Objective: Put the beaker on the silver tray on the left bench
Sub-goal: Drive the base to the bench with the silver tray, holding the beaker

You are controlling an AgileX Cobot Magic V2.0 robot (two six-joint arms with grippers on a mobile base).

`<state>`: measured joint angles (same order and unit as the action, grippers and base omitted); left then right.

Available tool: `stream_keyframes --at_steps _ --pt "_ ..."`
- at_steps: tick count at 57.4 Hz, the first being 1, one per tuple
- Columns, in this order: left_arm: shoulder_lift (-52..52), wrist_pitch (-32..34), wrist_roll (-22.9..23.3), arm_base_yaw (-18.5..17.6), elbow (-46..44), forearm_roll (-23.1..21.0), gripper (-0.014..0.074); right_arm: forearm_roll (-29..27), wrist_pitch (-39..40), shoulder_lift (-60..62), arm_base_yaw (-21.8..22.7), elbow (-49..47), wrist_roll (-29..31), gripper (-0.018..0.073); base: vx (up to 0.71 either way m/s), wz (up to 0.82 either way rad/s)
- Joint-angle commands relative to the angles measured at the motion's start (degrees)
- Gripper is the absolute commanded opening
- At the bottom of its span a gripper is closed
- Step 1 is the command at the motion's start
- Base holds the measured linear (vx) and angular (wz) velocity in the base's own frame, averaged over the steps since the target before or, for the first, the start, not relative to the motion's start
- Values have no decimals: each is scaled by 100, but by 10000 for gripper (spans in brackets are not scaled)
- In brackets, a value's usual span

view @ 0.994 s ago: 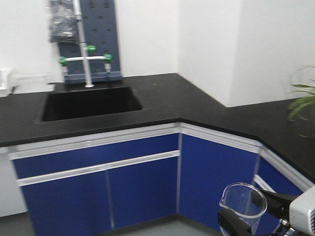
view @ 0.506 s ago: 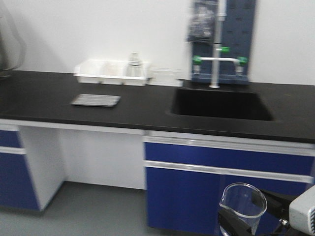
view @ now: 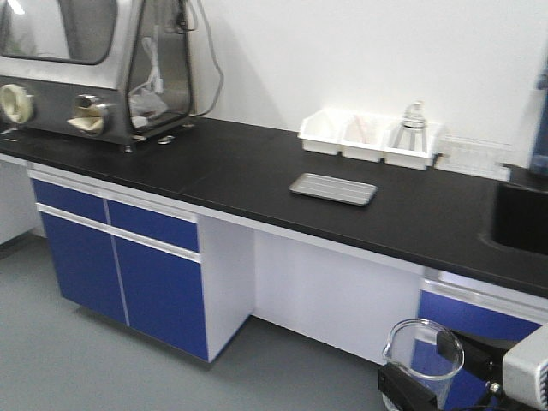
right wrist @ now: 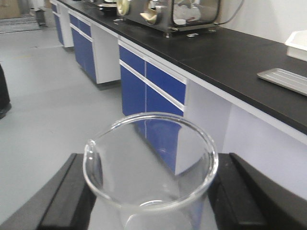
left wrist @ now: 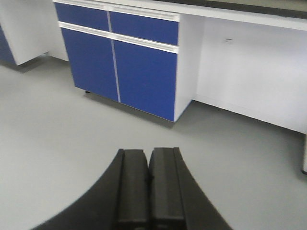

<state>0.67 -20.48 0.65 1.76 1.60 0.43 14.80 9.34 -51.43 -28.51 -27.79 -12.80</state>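
Note:
The beaker (view: 422,355), clear glass with a pour spout, is held upright low at the front right, and my right gripper (view: 425,381) is shut on it. In the right wrist view the beaker (right wrist: 151,163) fills the foreground between the two black fingers (right wrist: 64,199). The silver tray (view: 333,188) lies flat on the black top of the left bench (view: 214,175), ahead and above the beaker. It shows again at the right edge as the silver tray (right wrist: 284,79). My left gripper (left wrist: 148,158) is shut and empty, pointing at the grey floor.
White bins (view: 368,137) holding a flask stand behind the tray by the wall. A steel glove box (view: 94,68) sits at the bench's left end. The black sink (view: 524,218) starts at the right edge. Blue cabinets (view: 120,257) flank a knee space below the tray.
The front view has swung left along the bench, from the corner and sink to the tray and glove box. The beaker stays in my right gripper at the same spot in the frame.

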Motion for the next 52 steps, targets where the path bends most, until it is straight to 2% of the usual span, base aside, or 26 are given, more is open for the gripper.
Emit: stream_keyframes --at_steps 1,24,52 --pt "89 442 32 -28 159 -43 1 11 489 76 12 -162 44 -8 34 38" --pt "89 442 32 -28 159 -43 1 11 489 76 12 -162 44 -8 41 22" --pt "89 442 32 -28 159 -43 1 11 489 76 12 -162 44 -8 49 1"
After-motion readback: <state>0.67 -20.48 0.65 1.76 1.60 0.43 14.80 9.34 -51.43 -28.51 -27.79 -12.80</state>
